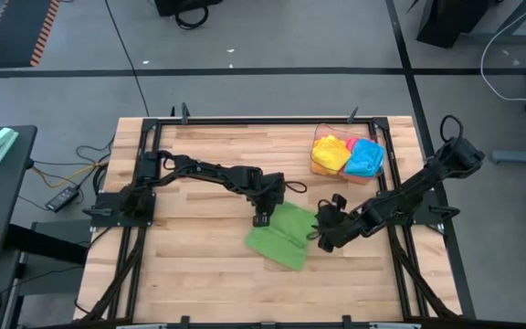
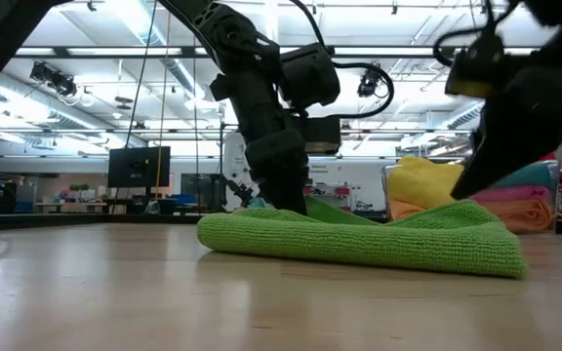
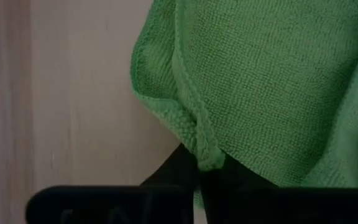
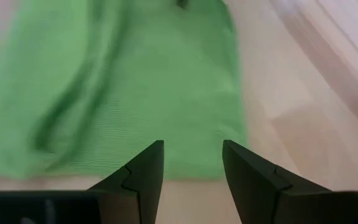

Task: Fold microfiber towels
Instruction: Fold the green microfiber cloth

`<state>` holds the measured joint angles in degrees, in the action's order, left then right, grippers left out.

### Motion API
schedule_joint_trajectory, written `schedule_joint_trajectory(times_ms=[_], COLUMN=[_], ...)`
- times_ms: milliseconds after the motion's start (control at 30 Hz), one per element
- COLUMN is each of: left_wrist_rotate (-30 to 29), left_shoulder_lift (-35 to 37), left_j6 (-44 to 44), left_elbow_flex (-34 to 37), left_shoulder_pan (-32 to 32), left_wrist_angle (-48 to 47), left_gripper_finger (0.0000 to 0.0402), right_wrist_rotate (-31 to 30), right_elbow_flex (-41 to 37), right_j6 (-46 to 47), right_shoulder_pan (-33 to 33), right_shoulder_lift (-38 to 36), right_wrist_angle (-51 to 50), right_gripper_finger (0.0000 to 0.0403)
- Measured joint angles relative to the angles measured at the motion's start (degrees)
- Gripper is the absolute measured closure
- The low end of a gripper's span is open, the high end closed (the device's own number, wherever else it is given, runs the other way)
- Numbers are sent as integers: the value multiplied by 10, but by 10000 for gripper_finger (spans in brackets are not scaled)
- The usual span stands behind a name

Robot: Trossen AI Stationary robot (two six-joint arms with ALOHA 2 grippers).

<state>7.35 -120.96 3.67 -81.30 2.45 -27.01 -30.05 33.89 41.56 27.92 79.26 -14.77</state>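
**Two arms, one green towel: left end effector pinches a hemmed corner**

Two dark arms meet over the green towel, which lies partly doubled over on the wooden counter, near its middle and toward the front. Your left end effector sits at the towel's back-left edge, its jaws closed tight on a corner; the left wrist view shows the stitched hem gathered up and disappearing between the dark fingers. Your right end effector hangs just beside the towel's right edge with its fingers partly apart and nothing between them; the cloth lies just ahead of their tips.

The other towels, yellow, blue and a sliver of pink, sit bunched in the clear plastic bin at the counter's back right, well apart from the work.

Expect the towel to behave as light, limp and slightly grippy: it will sag from any single hold and drag on the wood rather than slide cleanly. The hemmed corners look like the firmest places to take it. With one corner already held, the neighbouring corner on the right side seems the sensible grab, so the edge lifts evenly. A pinch mid-cloth would likely bunch both layers and spoil the fold.
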Motion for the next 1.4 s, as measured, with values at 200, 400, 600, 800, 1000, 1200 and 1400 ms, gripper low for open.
schedule_joint_trajectory(times_ms=[200, 400, 600, 800, 1000, 1200, 1400], left_wrist_rotate=[0, 0, -1, -1, -3, -3, -3], left_shoulder_lift=[9, 10, 11, 11, 11, 12, 12], left_j6=[13, 16, 20, 22, 27, 29, 30], left_elbow_flex=[2, 2, 2, 1, 1, 1, 1], left_shoulder_pan=[-1, -1, -2, -2, -2, -2, -2], left_wrist_angle=[-15, -22, -29, -29, -29, -30, -30], left_gripper_finger=[384, 383, 375, 393, 368, 387, 384], right_wrist_rotate=[8, 19, 17, 55, 87, 71, 62], right_elbow_flex=[-51, -64, -64, -64, -63, -61, -62], right_j6=[85, 91, 79, 67, 51, 52, 51], right_shoulder_pan=[-13, -18, -78, -122, -124, -112, -107], right_shoulder_lift=[0, 0, 0, 18, 69, 89, 87], right_wrist_angle=[49, 65, 67, 80, 155, 172, 165], right_gripper_finger=[227, 203, 178, 173, 173, 199, 284])
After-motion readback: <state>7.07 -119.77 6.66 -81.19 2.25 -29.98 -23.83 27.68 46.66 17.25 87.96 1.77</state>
